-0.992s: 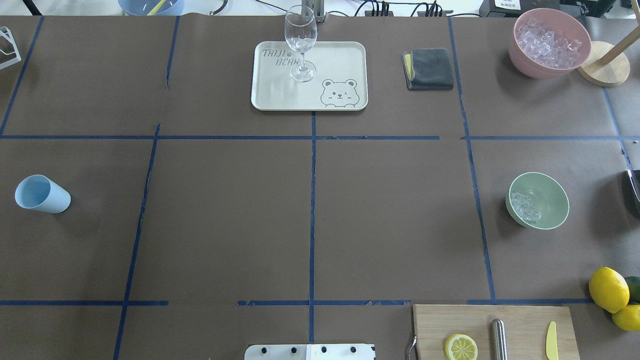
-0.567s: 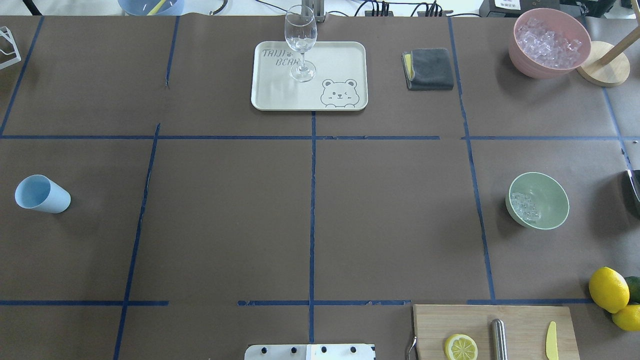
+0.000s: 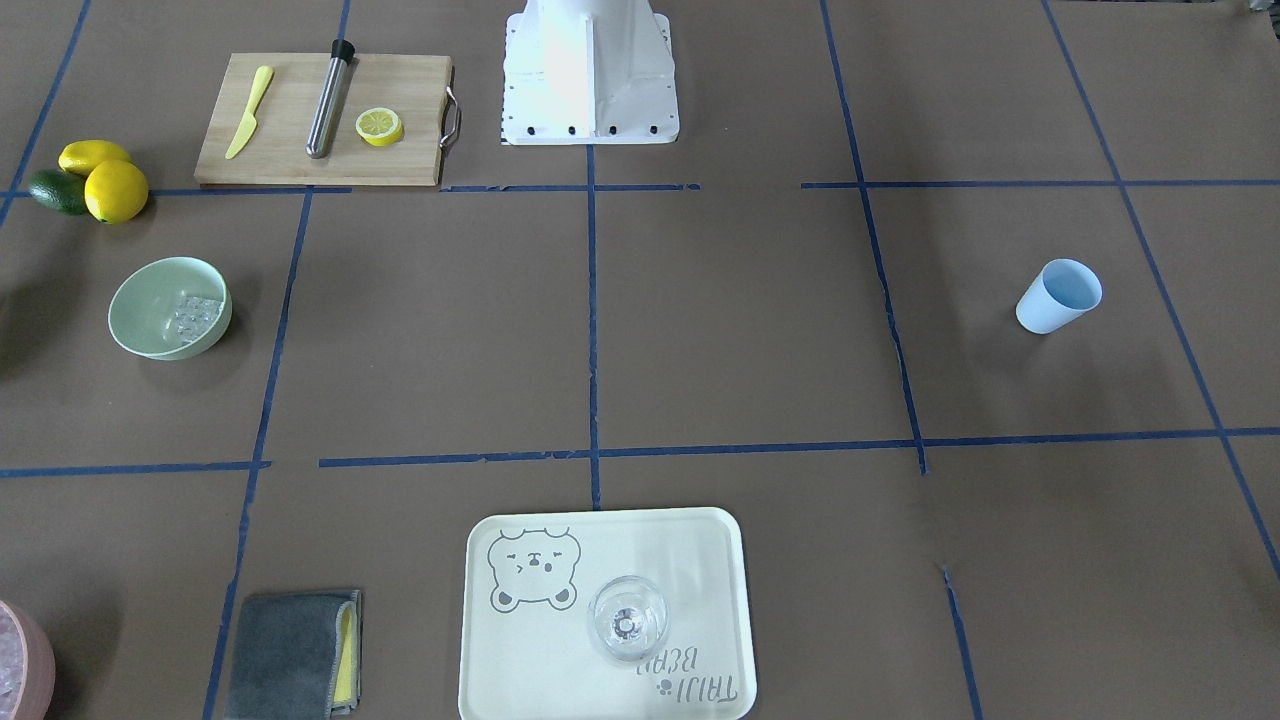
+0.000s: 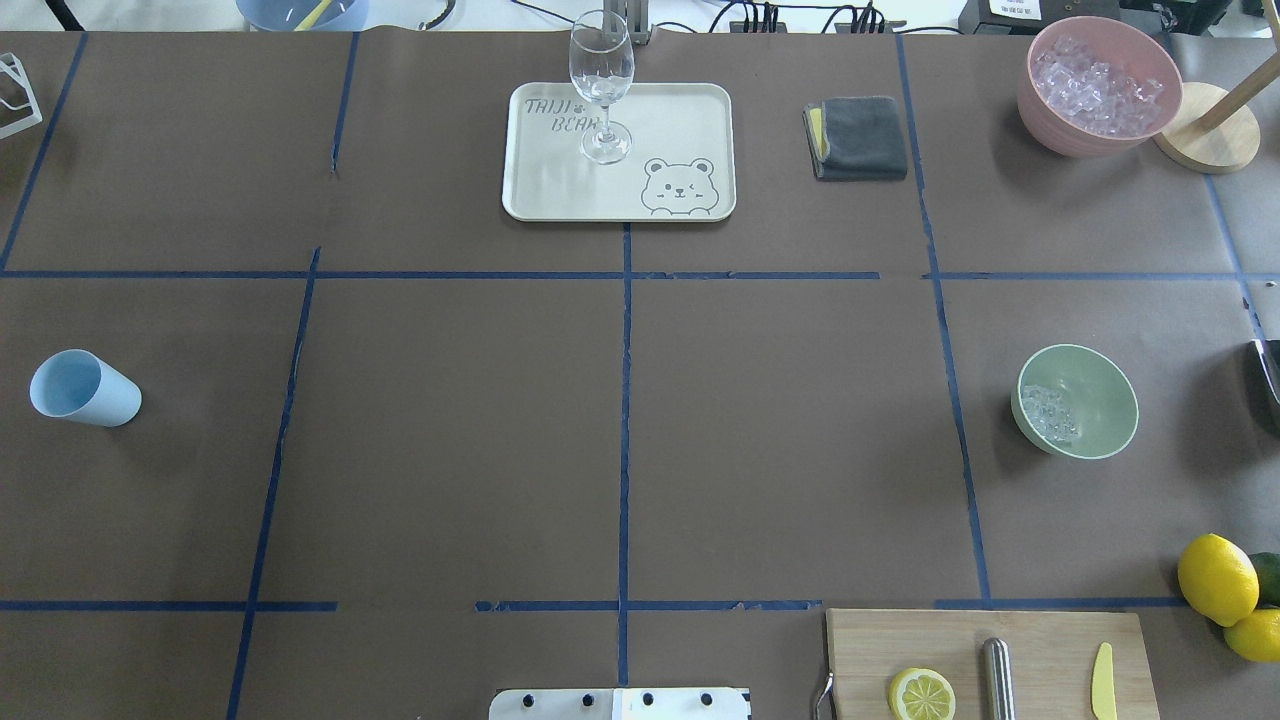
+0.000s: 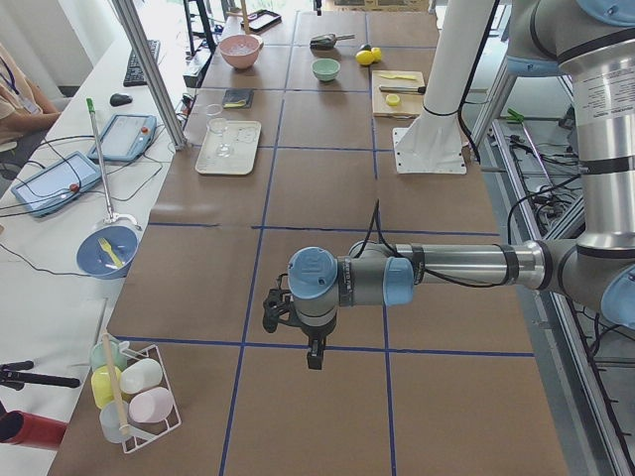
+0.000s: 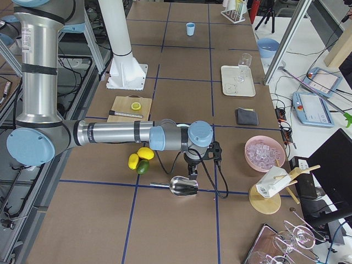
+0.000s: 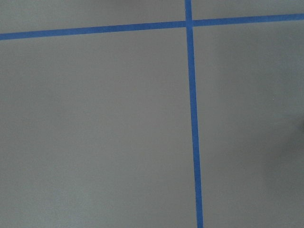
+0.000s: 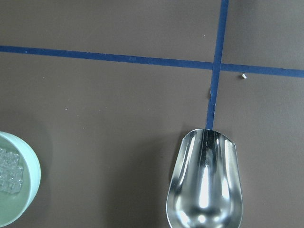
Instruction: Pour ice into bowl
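The pale mint-green bowl [image 4: 1078,400] stands at the table's right side, on the left in the front-facing view [image 3: 170,306]. A small heap of clear ice cubes [image 4: 1048,412] lies inside it against one wall; the right wrist view shows them at the bowl's edge [image 8: 9,171]. My right gripper [image 6: 191,171] shows only in the exterior right view, hanging over an empty metal scoop [image 8: 205,183] that lies on the table; I cannot tell its state. My left gripper [image 5: 314,357] shows only in the exterior left view, above bare table, state unclear.
A light blue cup [image 4: 85,389] stands far left. A pink container of whitish ice [image 4: 1098,85] is at the back right, next to a grey cloth [image 4: 858,137]. A tray [image 4: 700,120] holds a glass [image 4: 602,85]. Cutting board [image 4: 1040,650] and lemons [image 4: 1216,578] sit front right.
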### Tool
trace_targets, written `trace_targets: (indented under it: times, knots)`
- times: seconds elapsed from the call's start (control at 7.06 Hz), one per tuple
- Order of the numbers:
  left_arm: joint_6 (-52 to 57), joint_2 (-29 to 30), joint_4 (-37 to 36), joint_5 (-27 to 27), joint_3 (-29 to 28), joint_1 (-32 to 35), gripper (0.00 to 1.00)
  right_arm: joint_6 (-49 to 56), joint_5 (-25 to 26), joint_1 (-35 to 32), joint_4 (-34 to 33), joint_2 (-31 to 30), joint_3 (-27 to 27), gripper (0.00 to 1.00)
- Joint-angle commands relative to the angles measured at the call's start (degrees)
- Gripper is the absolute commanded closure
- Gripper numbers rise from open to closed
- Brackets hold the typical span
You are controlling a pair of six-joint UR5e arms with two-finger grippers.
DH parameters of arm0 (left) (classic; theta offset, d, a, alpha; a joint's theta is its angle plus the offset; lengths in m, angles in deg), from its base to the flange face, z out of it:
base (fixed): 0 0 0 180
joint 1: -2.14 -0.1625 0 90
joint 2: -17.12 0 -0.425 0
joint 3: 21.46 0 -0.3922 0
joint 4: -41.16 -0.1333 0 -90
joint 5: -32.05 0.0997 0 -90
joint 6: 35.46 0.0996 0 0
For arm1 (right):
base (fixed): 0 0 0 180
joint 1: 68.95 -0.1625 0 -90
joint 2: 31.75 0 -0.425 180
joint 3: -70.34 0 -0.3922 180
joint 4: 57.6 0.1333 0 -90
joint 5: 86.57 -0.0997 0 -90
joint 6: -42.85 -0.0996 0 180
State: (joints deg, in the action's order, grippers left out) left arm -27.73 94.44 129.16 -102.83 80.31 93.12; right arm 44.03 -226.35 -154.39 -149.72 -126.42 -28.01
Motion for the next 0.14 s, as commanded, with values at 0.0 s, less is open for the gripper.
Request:
trace_targets:
  times: [0.0]
  knots:
    - [0.3, 0.5, 0.1, 0.0, 0.0, -0.3, 0.0, 0.0, 0.0, 0.2, 0.1, 0.2, -0.2, 0.0]
